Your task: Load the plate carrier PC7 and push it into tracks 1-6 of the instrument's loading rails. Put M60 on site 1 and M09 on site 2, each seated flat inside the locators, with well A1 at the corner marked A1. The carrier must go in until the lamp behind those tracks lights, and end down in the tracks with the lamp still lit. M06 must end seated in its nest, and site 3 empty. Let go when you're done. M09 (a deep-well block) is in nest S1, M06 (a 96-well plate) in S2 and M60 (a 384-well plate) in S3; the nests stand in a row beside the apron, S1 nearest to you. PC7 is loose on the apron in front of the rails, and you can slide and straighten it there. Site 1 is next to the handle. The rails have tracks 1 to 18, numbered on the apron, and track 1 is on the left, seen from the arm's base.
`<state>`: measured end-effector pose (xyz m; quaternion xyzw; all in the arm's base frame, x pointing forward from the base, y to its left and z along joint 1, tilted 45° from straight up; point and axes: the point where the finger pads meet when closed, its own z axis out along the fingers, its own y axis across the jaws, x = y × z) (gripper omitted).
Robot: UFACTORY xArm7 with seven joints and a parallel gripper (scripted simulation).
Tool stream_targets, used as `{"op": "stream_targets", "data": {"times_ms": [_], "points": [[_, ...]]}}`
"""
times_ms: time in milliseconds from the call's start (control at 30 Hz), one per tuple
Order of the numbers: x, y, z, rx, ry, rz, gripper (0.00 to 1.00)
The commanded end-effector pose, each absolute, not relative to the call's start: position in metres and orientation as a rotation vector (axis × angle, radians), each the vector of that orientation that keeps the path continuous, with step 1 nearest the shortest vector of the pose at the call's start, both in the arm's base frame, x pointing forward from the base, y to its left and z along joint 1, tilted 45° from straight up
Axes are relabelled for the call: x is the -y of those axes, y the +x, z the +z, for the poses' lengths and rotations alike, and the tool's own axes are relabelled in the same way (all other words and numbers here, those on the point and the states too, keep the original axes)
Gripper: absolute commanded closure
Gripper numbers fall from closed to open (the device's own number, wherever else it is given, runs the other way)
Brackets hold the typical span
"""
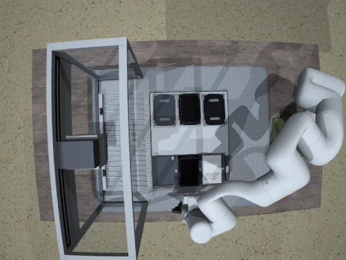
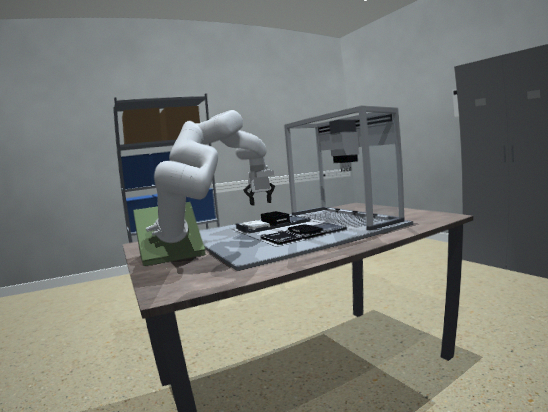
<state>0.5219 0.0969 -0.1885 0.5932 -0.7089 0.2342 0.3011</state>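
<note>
The plate carrier PC7 (image 1: pixel 189 170) lies on the apron in front of the rails' lower tracks, handle (image 1: pixel 226 170) toward the arm's base. A pale plate, M60 (image 1: pixel 211 170), sits on site 1, and the black deep-well block M09 (image 1: pixel 189 170) on site 2. Site 3 (image 1: pixel 164 171) is bare. M06 (image 1: pixel 189 108), a black plate, sits in the middle nest; the nests on either side of it (image 1: pixel 214 108) (image 1: pixel 164 108) are empty. My gripper (image 2: pixel 259 196) is open and empty, high above the table beside the carrier. In the top view it (image 1: pixel 180 208) is mostly hidden under my wrist.
The loading rails (image 1: pixel 126 142) run under the instrument's grey frame (image 1: pixel 124 126). A dark head block (image 1: pixel 80 154) hangs inside the frame. My arm's elbow reaches over the mat near the carrier's handle. A shelf stands behind the table (image 2: pixel 160 150).
</note>
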Motion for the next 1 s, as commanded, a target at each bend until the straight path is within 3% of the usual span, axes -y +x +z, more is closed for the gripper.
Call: {"op": "stream_targets", "data": {"times_ms": [0, 833, 867, 967], "points": [[-0.104, 0.525, -0.183, 1.883, 1.58, 0.624, 0.0], [-0.121, 0.528, -0.165, 1.883, 1.58, 0.624, 0.0], [-0.12, 0.524, -0.163, 1.853, 1.608, 0.609, 0.18], [-0.116, 0.51, -0.157, 1.761, 1.689, 0.565, 0.18]]}}
